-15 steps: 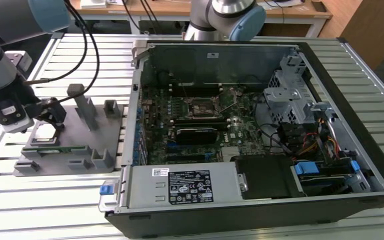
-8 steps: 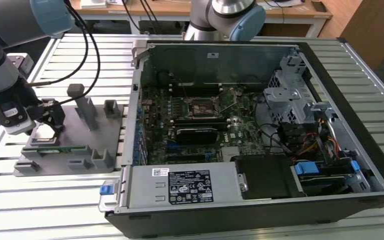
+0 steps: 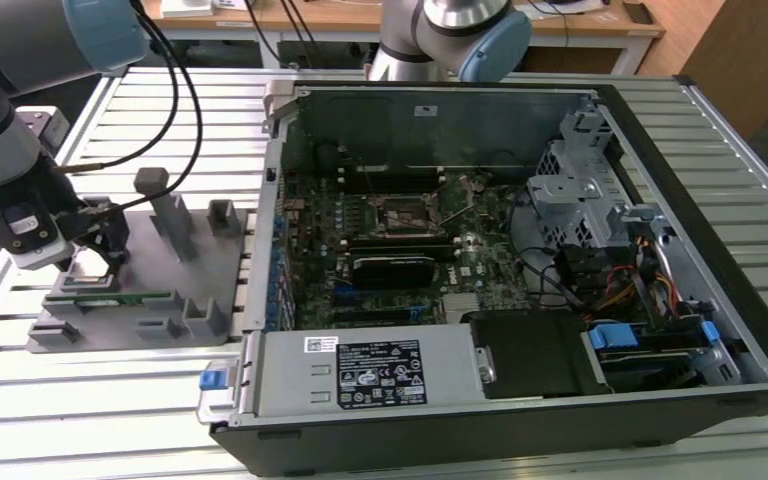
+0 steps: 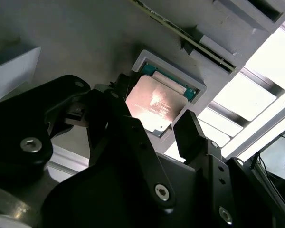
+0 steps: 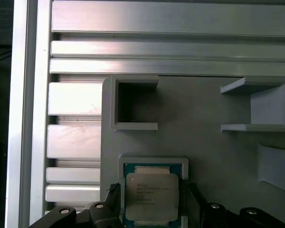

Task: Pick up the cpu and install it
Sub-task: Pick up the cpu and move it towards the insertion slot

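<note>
The cpu is a flat square chip with a pale silvery top, lying in a shallow grey seat of the parts fixture. In the second wrist view the cpu glints between two black fingers. My gripper is open and straddles the chip, one finger on each side with a narrow gap to its edges. In the exterior view my gripper hangs low over the grey fixture at the exterior view's left. The open motherboard socket sits inside the computer case.
A green memory stick lies on the fixture just in front of the gripper. Upright grey posts stand on the fixture beside it. The case wall rises between fixture and motherboard. Slatted aluminium table lies around the fixture.
</note>
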